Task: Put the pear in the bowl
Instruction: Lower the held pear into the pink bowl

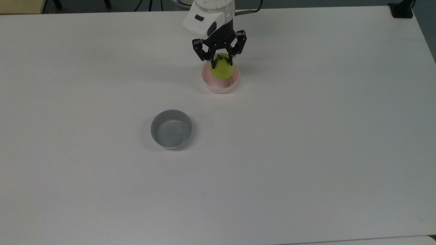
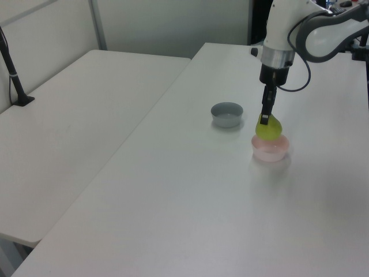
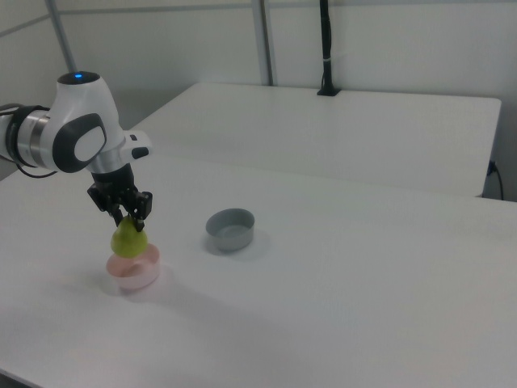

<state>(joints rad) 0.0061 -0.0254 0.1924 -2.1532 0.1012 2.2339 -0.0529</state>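
Pear point(image 1: 222, 70) hangs just above pink bowl point(image 1: 220, 86), gripper point(image 1: 221, 63) fingers clamped on its top. You risk release too high: pear bounces out or tips bowl. Grey bowl point(image 1: 171, 129) well apart.

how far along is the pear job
Done: the pear is picked up and carried over the pink bowl. In hand: the tool grips its top, with the pear's bottom at the rim in the left view. Left: release it and pull away. The grey bowl stays unused.
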